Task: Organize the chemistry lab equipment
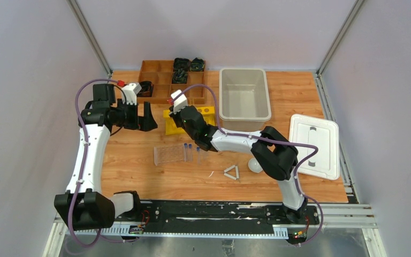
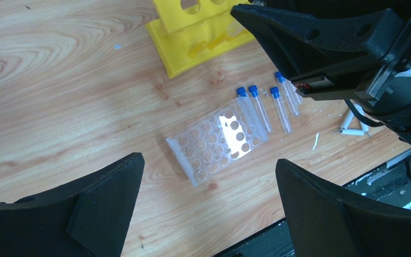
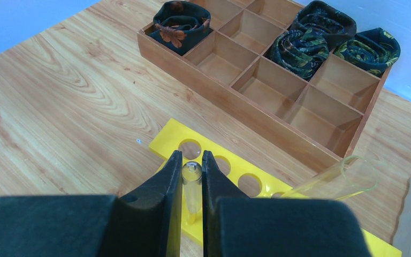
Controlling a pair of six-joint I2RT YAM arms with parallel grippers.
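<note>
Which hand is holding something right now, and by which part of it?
The right hand pinches a thin glass tube near its upper end, above the yellow rack. The left hand is open, holding nothing.

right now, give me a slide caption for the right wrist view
Right gripper holds a thin glass tube upright at the yellow rack, wooden divided tray behind

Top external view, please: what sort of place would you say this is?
Probably a walled robot test cell staged as a chemistry bench: yellow test-tube rack, blue-capped tubes, clear tube rack.
</note>
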